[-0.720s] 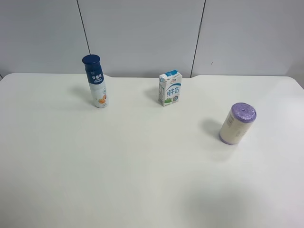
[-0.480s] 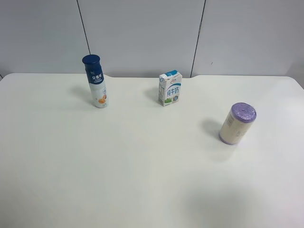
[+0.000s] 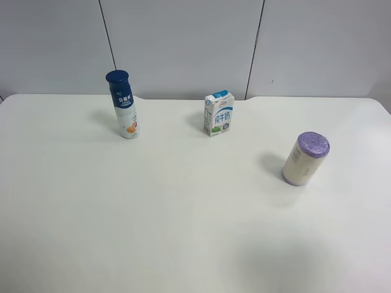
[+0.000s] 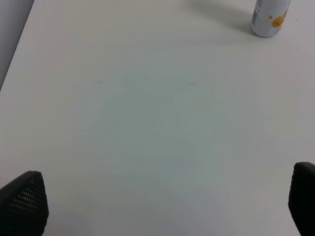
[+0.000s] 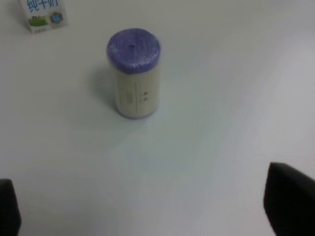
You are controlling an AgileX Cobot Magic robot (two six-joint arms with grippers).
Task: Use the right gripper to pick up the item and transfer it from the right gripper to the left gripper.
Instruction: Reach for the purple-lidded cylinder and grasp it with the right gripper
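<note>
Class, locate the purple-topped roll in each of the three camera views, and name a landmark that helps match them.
Exterior high: the roll stands at the picture's right, nearer the camera than the milk carton.
Right wrist: the roll stands ahead of the open right gripper, with the milk carton beyond it.
Left wrist: not in it; only the base of a bottle shows.
Shared landmark: the milk carton, in the exterior high and right wrist views.

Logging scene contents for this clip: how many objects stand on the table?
3. The bottle stands at the back toward the exterior view's left, the carton at the back middle, and the roll nearer, toward that view's right. Nothing seems hidden.
</note>
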